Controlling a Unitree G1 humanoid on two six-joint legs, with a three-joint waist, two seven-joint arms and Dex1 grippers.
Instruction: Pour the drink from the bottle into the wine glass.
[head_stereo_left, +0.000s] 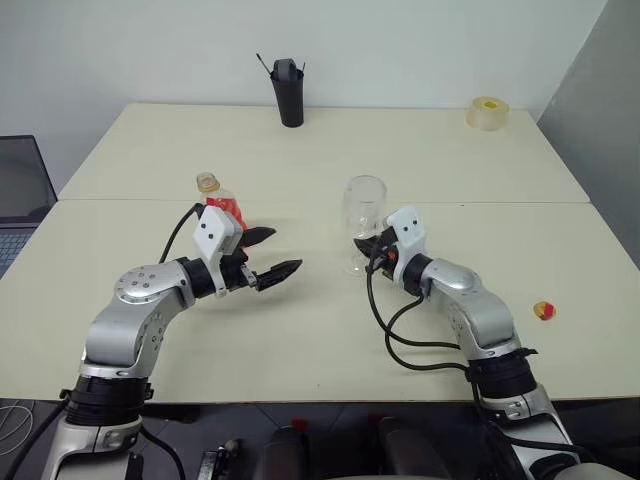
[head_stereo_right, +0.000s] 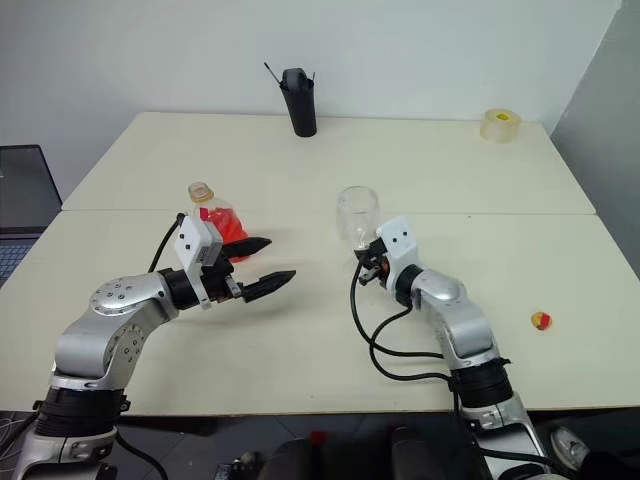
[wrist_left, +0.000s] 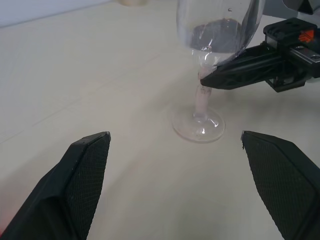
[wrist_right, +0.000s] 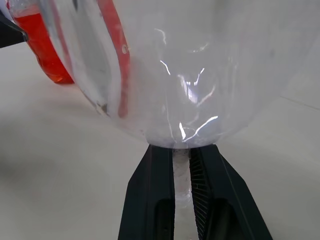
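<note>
A small clear plastic bottle (head_stereo_left: 222, 205) with a yellowish rim, uncapped and part-filled with a bright red-orange translucent drink (head_stereo_left: 230, 211), stands upright on the left of the pale cream table (head_stereo_left: 300, 330). Just in front of it hovers the left gripper (head_stereo_left: 268, 255), its two black fingers spread wide and holding nothing. Behind, near the far edge, stands a tall black holder (head_stereo_left: 288, 93) with thin sticks in it. Right of centre, a clear stemmed wine glass (head_stereo_left: 365, 210) stands upright on its foot with an empty bowl; the right gripper (wrist_right: 182, 175) is clamped tight around the thin stem just under the bowl. At the far right corner lies a yellowish tape roll (head_stereo_left: 488, 112), and a small yellow-red cap (head_stereo_left: 544, 310) sits alone near the right edge.
</note>
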